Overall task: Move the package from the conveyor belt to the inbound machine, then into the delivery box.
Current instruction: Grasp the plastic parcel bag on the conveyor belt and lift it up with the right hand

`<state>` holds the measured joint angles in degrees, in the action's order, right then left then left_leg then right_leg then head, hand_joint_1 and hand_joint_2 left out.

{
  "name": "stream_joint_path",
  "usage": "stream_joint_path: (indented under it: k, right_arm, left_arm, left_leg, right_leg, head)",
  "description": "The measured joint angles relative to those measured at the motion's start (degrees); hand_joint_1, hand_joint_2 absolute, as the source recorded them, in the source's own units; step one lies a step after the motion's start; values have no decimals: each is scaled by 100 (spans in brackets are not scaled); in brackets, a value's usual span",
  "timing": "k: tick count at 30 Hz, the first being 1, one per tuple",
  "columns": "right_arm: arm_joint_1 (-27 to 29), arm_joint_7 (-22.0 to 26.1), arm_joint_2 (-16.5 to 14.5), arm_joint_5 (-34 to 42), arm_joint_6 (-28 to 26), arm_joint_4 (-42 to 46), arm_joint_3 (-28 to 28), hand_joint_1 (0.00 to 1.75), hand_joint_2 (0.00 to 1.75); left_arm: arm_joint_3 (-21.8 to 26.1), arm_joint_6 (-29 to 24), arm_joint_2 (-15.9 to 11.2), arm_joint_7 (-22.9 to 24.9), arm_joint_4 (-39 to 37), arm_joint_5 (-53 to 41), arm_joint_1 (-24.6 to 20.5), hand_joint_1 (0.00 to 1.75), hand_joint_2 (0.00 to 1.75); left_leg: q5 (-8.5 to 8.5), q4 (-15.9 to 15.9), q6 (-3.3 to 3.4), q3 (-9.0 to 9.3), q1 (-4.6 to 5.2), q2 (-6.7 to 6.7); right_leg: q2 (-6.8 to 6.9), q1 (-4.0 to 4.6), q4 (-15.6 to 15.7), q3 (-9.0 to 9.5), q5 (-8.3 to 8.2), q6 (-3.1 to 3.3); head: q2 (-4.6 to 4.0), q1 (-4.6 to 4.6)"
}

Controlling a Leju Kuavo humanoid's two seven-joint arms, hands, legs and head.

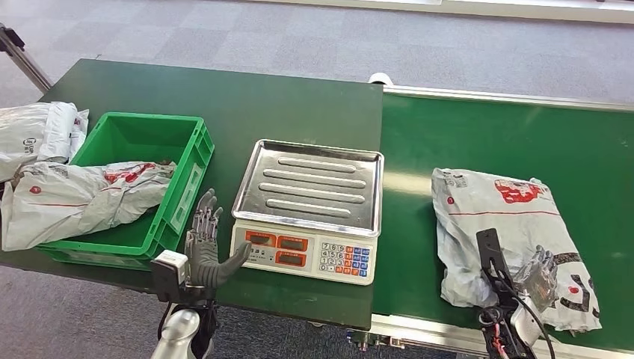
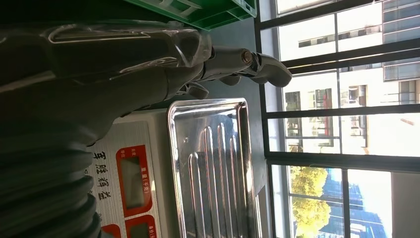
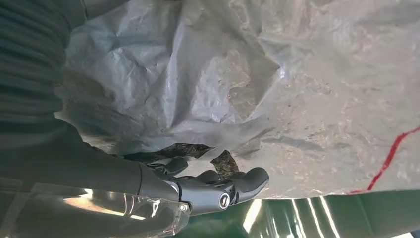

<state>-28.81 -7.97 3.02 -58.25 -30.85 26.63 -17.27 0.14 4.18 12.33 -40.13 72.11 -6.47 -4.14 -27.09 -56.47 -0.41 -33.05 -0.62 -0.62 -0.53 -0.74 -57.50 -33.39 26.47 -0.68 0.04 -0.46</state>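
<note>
Grey package (image 1: pixel 508 239) with red markings lying flat and crumpled on the green conveyor belt (image 1: pixel 478 134), right of the scale (image 1: pixel 308 213) and well apart from it. Right hand (image 1: pixel 540 271) down on the near part of that package, fingers resting on the plastic; from the right wrist view, thumb (image 3: pixel 233 187) tucked at the bag's edge with wrinkled film bunched up against the palm, but can't tell whether anything is actually pinched or just touched. Left hand (image 1: pixel 205 247) hovering over the dark green tabletop (image 1: pixel 247 105), between the green delivery box (image 1: pixel 138 187) and the scale, fingers spread and pointing away from the body, thumb sticking out toward the scale's front panel, holding nothing. Scale itself sitting near the tabletop's front edge, shiny ribbed steel tray (image 1: pixel 312 183) on top with nothing on it, red displays and a coloured keypad (image 1: pixel 344 258) on the front. Green box already carrying another grey bag (image 1: pixel 82 198) that droops out over its left rim. One more bag (image 1: pixel 37 134) lying on the tabletop just left of the box, at the far corner. Grey carpet (image 1: pixel 299 37) beyond. Windows and a tree (image 2: pixel 307 198) showing past the tray in the left wrist view.
</note>
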Motion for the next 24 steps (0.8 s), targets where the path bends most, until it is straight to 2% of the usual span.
stream_joint_path:
  k: [1,2,5,6,13,24]
  right_arm:
    - [-1,-100,-1,-124,73,-3,-38,0,175]
    - [-3,-178,-1,-214,150,-6,-73,35,175]
    - [-6,-273,-6,-415,340,-11,-173,166,175]
    - [-4,-252,-13,-477,372,-12,-201,175,175]
    - [12,213,-169,-731,625,20,-372,175,175]
    - [13,439,-282,-819,663,71,-629,175,175]
  left_arm:
    - [4,7,1,0,0,-1,-1,0,175]
    - [7,16,1,0,-1,-3,-1,0,175]
    - [15,45,1,0,-1,-14,-3,0,175]
    - [18,45,1,0,0,-20,-3,0,175]
    - [57,49,-1,0,35,-31,3,0,175]
    - [81,58,2,1,41,-43,-11,0,175]
  left_leg:
    - [0,0,0,0,0,0]
    - [0,0,0,1,0,0]
    - [0,0,0,3,0,0]
    - [0,0,0,4,0,0]
    - [0,0,0,10,0,1]
    - [0,0,0,12,0,1]
  right_leg:
    - [0,0,0,0,0,0]
    - [0,0,0,0,0,0]
    - [1,0,0,4,0,0]
    - [1,0,0,5,0,0]
    - [-1,0,0,11,0,0]
    - [-1,1,0,12,0,0]
  head:
    - [0,0]
    - [0,0]
    - [0,0]
    - [0,0]
    - [0,1]
    - [0,1]
